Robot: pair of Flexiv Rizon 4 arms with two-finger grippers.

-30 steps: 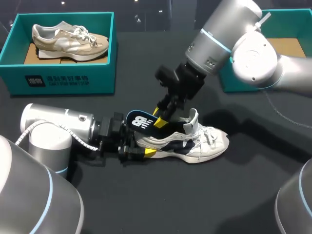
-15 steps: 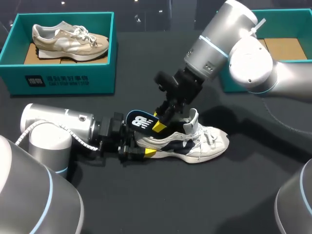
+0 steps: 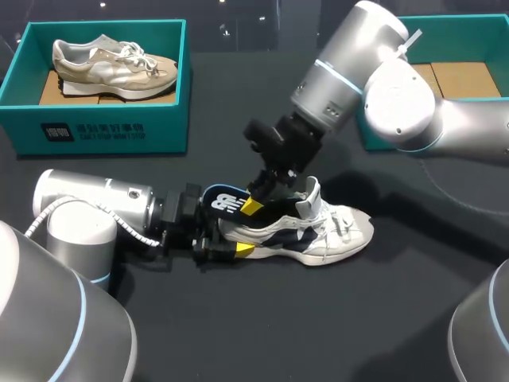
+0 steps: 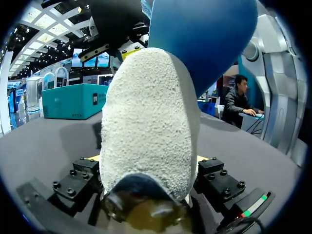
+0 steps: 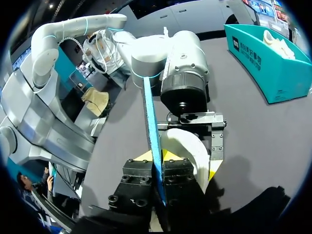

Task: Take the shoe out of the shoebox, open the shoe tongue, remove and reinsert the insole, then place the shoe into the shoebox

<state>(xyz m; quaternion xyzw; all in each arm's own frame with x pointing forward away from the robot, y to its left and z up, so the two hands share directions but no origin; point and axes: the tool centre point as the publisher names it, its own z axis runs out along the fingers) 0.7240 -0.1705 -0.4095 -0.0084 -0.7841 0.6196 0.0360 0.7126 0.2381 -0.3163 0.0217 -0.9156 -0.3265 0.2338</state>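
Shoe (image 3: 302, 231) crosswise, toe rightward

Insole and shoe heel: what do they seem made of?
The insole looks like thin matte blue foam, perhaps fabric-faced: a slim sheet edge-on in the right wrist view. The shoe heel shows white pebbly grain, likely suede or textured synthetic.

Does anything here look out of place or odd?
The blue insole sticks half out of the white shoe at its heel end instead of lying flat inside, pinched by the right tool. Nothing looks spilled or broken.
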